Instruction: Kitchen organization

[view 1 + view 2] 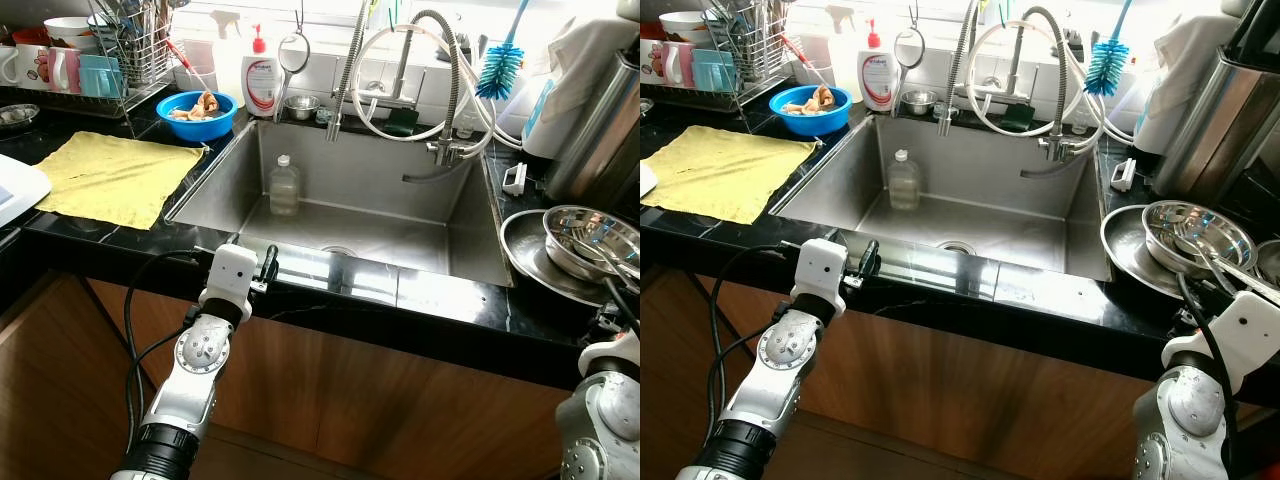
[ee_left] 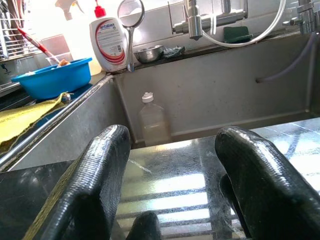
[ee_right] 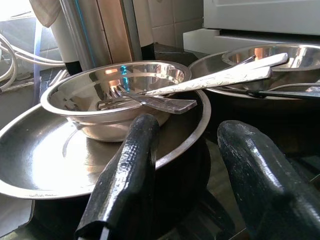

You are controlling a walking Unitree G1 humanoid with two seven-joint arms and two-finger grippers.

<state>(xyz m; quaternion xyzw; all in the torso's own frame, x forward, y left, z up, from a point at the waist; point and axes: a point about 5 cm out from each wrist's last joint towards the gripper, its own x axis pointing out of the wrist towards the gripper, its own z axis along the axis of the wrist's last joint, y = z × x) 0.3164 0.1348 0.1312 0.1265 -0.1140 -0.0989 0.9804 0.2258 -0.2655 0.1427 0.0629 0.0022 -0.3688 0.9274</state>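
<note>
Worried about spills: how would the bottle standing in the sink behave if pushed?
The bottle stands tall and narrow on smooth steel, so it would probably tip rather than slide. It looks like thin clear plastic, likely light. On its side it would probably roll.

The sink point(image 1: 420, 190) is brushed metal; the desk point(image 1: 100, 235) is glossy black stone over wood-grain cabinet fronts point(image 1: 330, 390). A matt yellow cloth point(image 1: 110, 175), blue plastic bowl point(image 1: 197, 113), polished steel bowl point(image 3: 115, 95).
</note>
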